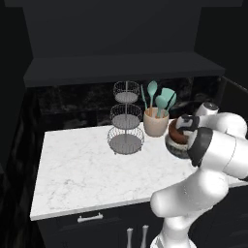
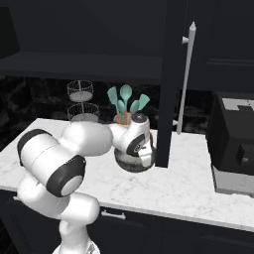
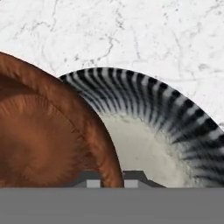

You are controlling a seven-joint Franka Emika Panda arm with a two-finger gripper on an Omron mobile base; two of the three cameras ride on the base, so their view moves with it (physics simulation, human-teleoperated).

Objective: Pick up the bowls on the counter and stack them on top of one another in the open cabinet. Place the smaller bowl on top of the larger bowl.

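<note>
- My claw [image 3: 109,178] was pinched on the rim of the smaller bowl [image 3: 43,140], one tip on each side of its thin wall.
- That brown bowl looked hard, smooth and shiny, so I thought it could slip. The rim seemed the best place to hold it.
- It was round and deep, with a woody red-brown color.
- It was held tilted just above the larger bowl [image 3: 144,109], at about nine o'clock in my hand view.
- The larger bowl had dark and pale stripes on its rim and a pale inside. It looked glassy, so maybe it breaks easily.
- The larger bowl was on the counter [image 1: 77,169], near the utensil cup [image 1: 155,123].
- The open cabinet [image 1: 121,68] shelf was above.
</note>
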